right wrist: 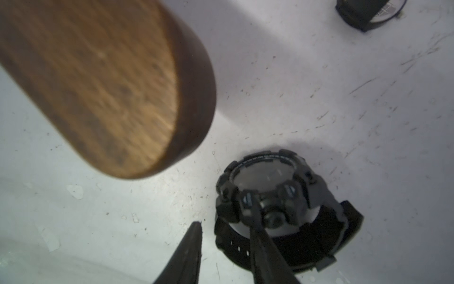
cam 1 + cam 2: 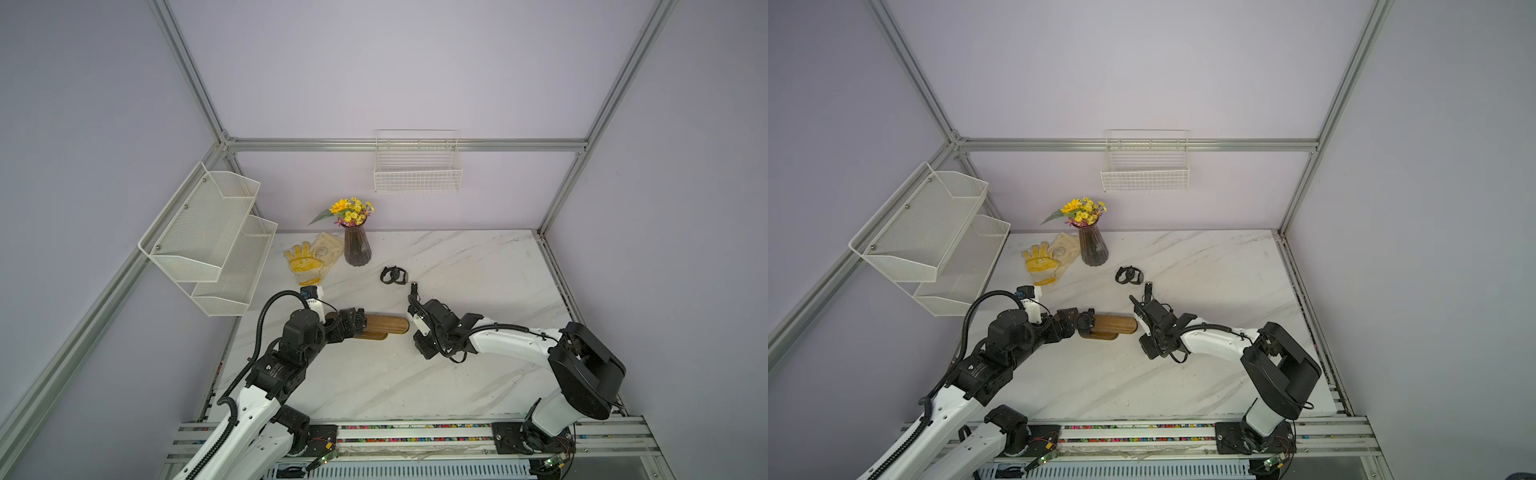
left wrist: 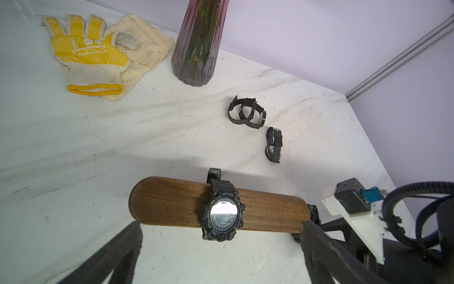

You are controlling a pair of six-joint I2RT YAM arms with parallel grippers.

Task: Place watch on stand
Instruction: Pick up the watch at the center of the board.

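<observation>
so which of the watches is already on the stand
The chunky black sport watch, strapped round the bar of the wooden stand. The tangled bunch and the single watch by the right fingers sit off it on the marble table.

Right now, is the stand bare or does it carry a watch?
It carries one: a black sport watch is strapped around the bar of the stand.
</observation>
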